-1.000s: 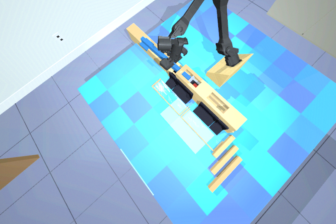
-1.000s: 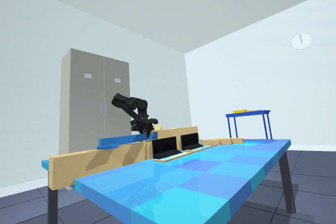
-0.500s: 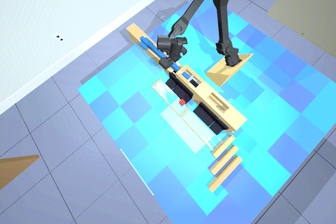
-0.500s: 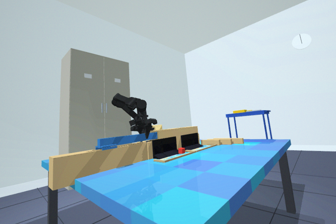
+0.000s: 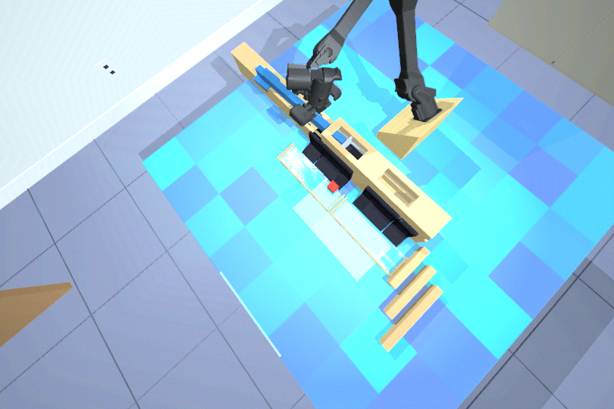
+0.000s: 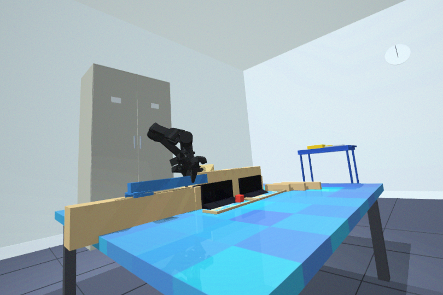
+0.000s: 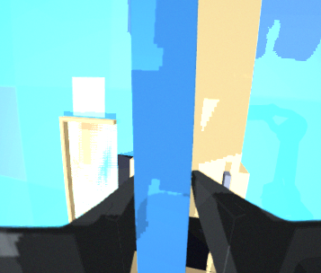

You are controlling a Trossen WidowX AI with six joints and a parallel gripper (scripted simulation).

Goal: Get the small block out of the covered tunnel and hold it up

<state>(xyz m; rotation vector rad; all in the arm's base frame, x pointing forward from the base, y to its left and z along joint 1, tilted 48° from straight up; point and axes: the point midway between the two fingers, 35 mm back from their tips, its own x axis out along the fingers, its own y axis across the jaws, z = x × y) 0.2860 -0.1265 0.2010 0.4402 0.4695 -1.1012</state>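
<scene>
Nearest, wooden rail (image 5: 243,58) (image 6: 128,207) (image 7: 227,67): juts past the bench's (image 5: 242,255) (image 6: 268,248) (image 7: 5,58) near edge
Blue handle (image 5: 277,83) (image 6: 157,183) (image 7: 164,112): along the rail
Hand (image 5: 315,114) (image 6: 193,178) (image 7: 168,177): gripping handle
Red block (image 5: 333,186) (image 6: 239,198): outside tunnel (image 5: 373,159) (image 6: 234,177), at shallow tray (image 5: 303,185) (image 6: 219,212)
Rods (image 5: 408,292) (image 6: 297,186): toward far edge

From high overhead, I see the blue table (image 5: 248,255) (image 6: 250,241) (image 7: 41,58) set diagonally across the top view. The exterior view looks low along it, nearer the surface — toward the cabinet (image 5: 560,13) (image 6: 114,134). The wrist view faces down, closest in; all three share the blue handle (image 5: 282,89) (image 6: 161,183) (image 7: 164,126).
</scene>
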